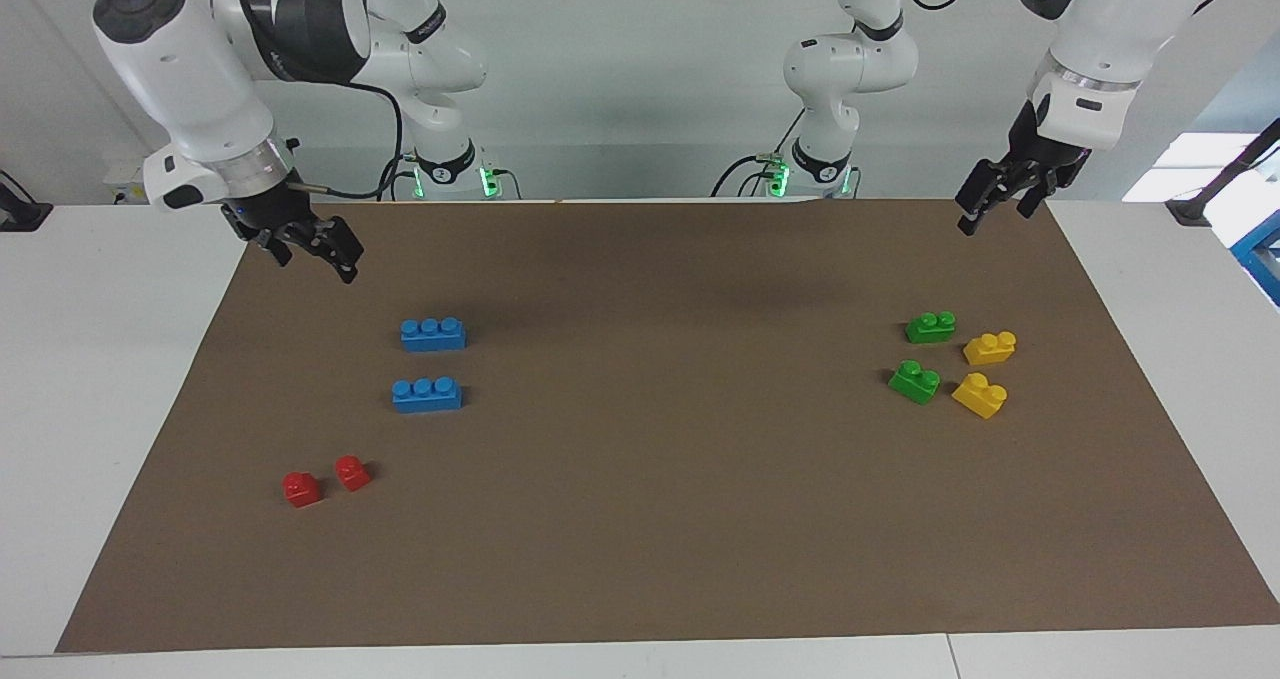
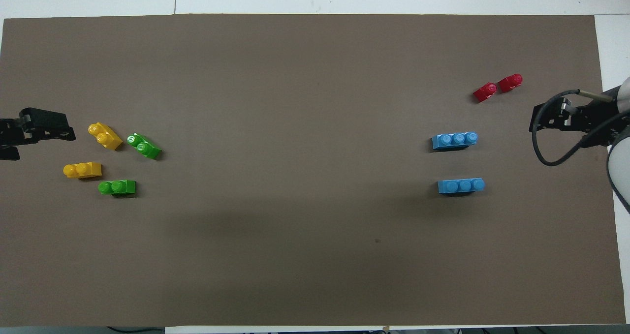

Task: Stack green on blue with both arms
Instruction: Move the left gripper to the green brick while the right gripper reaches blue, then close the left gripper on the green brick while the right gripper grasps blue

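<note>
The left hand [image 1: 993, 210] is hanging open and empty over the brown mat, at the left arm's end of the surface [image 1: 90, 359]. In the overhead view it [image 2: 47, 130] is showing at the picture's border, just beside one yellow brick [image 2: 104, 136]. The right hand [image 1: 312, 254] is also standing open, holding nothing, over the mat at the right arm's end, up in the air above the mat; the overhead view is showing it [image 2: 551, 122] with a black cable [image 2: 556, 147] looping beside it.

Outward from the left hand, two green bricks are lying on the mat: one green brick [image 1: 930, 327] nearer the robots, the other green brick [image 1: 915, 381] farther from them and turned askew. Two yellow bricks, one [image 1: 990, 347] nearer the robots and one [image 1: 980, 395] farther, are sitting just beside the green ones, toward the left arm's end.

Outward from the right hand, two blue bricks are lying parallel and apart, studs up: one blue brick [image 1: 432, 333] nearer the robots, the other blue brick [image 1: 426, 394] farther. Two small red bricks [image 1: 322, 480] are resting side by side farther still, toward the right arm's end. Nothing is stacked on either blue brick.
</note>
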### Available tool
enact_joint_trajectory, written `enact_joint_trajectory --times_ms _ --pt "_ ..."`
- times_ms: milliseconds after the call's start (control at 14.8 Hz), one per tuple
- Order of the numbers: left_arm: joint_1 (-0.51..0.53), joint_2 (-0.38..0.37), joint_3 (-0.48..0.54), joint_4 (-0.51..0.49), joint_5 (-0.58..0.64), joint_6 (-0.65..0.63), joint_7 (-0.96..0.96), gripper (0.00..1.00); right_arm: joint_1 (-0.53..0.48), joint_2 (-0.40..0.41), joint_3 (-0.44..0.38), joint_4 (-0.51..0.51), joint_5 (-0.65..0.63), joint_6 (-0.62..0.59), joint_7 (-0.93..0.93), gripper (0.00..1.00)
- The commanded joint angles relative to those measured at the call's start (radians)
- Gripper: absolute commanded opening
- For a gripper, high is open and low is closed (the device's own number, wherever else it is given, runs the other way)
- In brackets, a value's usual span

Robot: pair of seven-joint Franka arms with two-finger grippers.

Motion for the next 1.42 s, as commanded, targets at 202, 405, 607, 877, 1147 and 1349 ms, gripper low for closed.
enact_joint_trajectory --times_ms 202,405,607,877,1147,1349 --pt "0.01 -0.049 -0.008 -0.155 0.006 0.146 -0.31 1.0 -0.032 0.103 0.003 0.003 0.157 0.055 0.369 0.95" --pt "0.004 -0.029 -0.006 -0.208 0.007 0.224 -0.413 1.0 -0.061 0.141 0.002 0.005 0.297 0.095 0.576 0.95" --pt "0.013 -0.014 -0.004 -0.269 0.007 0.284 -0.438 1.0 -0.071 0.176 0.0 0.003 0.343 0.118 0.623 0.95" --pt "0.011 0.121 -0.004 -0.283 0.007 0.408 -0.652 1.0 -0.101 0.223 0.0 -0.003 0.44 0.143 0.695 0.95" --pt "0.019 0.201 -0.004 -0.301 0.007 0.51 -0.697 1.0 -0.124 0.258 0.0 -0.016 0.486 0.152 0.718 0.95" --pt "0.022 0.273 -0.003 -0.297 0.007 0.557 -0.697 1.0 -0.13 0.281 0.002 -0.049 0.517 0.172 0.691 0.95"
